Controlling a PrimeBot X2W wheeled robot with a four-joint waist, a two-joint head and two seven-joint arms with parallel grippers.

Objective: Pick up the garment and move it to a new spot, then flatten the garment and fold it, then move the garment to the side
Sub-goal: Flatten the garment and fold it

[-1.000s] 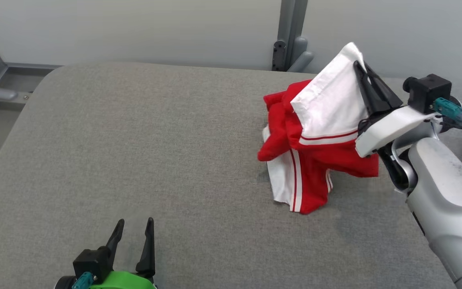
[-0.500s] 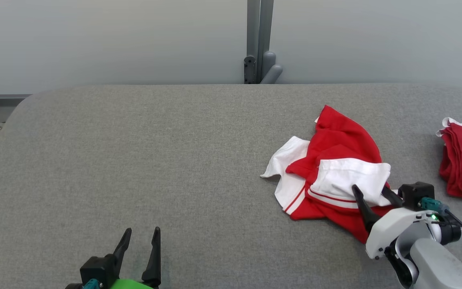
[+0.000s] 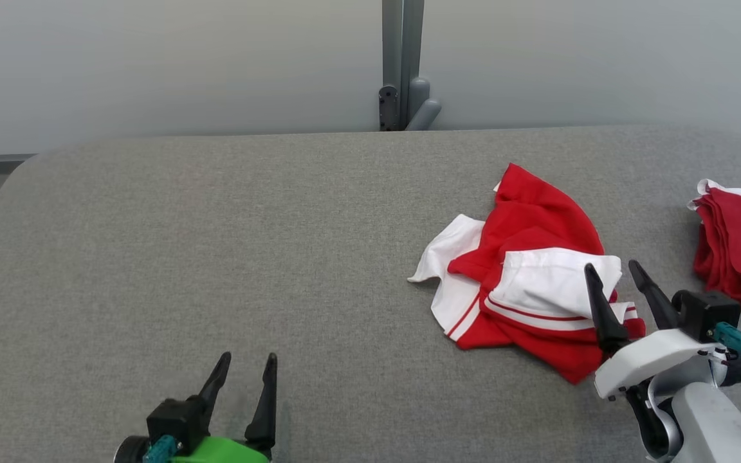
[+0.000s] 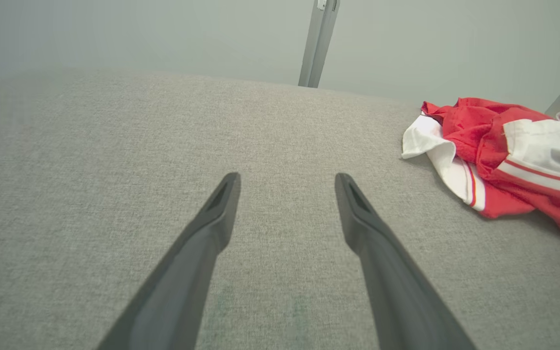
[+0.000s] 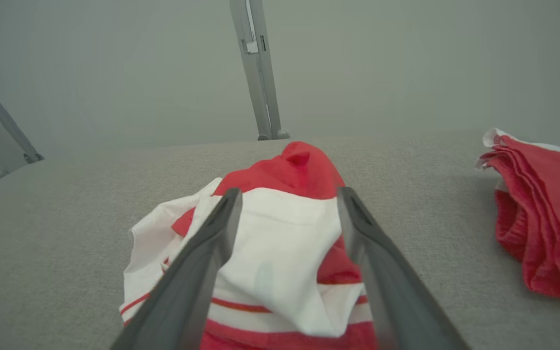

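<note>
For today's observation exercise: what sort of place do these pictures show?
Probably a robot test lab: a grey padded table, a plain wall with a metal post, and a crumpled red-and-white garment near a folded red stack.

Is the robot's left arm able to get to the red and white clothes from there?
Probably yes, with a long stretch. The left gripper is open, and nothing stands on the grey table between it and the garment. The right gripper hovers far nearer.

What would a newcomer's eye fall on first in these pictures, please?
The crumpled red-and-white fabric garment lies right of centre on the grey padded table. A pile of folded red cloth sits at the table's right edge, and the right gripper hovers by the garment, jaws open.
</note>
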